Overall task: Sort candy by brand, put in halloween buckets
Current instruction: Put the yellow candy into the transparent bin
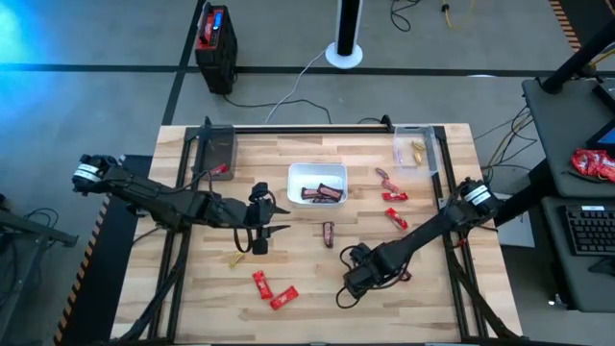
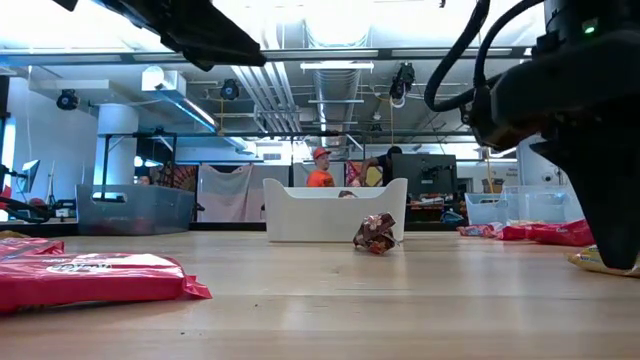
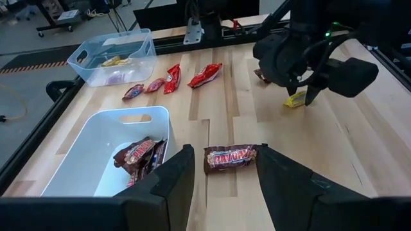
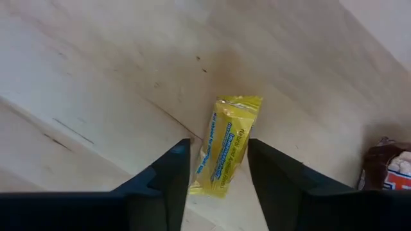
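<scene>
My right gripper [image 4: 218, 154] points down, open, over a yellow-gold candy [image 4: 226, 144] that lies flat on the table near the front right; one finger stands on each long side of it. My left gripper [image 1: 264, 231] hovers open left of centre, holding nothing, and a dark brown bar [image 3: 231, 156] lies on the table ahead of it. Brown bars lie in the white tray [image 1: 296, 173]. The clear tub [image 1: 415, 146] at the far right holds yellow pieces, and the clear tub [image 1: 213, 149] at the far left holds a red one. My right gripper comes from above, fingers pointing down, with a finger [image 4: 173, 167] beside each long side [image 4: 212, 147] of the yellow candy. I cannot tell whether they touch it. The candy lies flat on the wood.
Red candies [image 1: 394, 197] lie in a loose row right of the tray, and two more [image 1: 272, 290] lie near the front edge. A yellow piece [image 1: 235, 259] sits front left. A red-and-black device [image 1: 215, 43] and a white pole base [image 1: 344, 53] stand beyond the table.
</scene>
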You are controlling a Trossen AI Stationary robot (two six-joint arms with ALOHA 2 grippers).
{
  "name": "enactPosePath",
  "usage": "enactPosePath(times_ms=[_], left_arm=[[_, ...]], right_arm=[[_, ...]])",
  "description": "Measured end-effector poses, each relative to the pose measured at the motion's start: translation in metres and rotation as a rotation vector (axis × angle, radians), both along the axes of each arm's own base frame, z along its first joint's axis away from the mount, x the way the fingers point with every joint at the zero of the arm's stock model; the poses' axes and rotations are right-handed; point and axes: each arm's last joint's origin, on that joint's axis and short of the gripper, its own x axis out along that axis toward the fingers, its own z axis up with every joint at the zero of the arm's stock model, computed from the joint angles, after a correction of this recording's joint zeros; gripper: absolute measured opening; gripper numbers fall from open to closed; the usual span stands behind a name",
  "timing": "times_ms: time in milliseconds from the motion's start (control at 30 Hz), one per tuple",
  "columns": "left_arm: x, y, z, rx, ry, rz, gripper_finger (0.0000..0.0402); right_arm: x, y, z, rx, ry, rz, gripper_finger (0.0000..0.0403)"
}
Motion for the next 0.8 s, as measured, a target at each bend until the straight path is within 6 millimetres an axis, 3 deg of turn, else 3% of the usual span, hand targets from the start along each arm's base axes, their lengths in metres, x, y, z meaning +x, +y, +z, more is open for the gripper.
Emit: enactPosePath(times_ms=[333, 533, 633, 800], left_arm=[[0.000, 0.000, -0.007, -0.009, 0.001, 0.002, 0.0150], [0.000, -0.001, -0.007, -0.013, -0.006, 0.001, 0.0150], [0.000, -0.002, -0.005, -0.016, -0.018, -0.005, 0.0150], [0.003, -0.005, 0.003, -0.040, -0.090, -0.012, 0.0150]], right_arm=[[0.001, 0.001, -0.001, 0.004, -0.002, 0.006, 0.0030], [0.000, -0.002, 0.010, 0.022, -0.026, 0.013, 0.0017], [0.001, -0.014, 0.027, 0.018, -0.083, 0.014, 0.0017], [0.005, -0.054, 0.054, -0.105, -0.172, 0.004, 0.0017]])
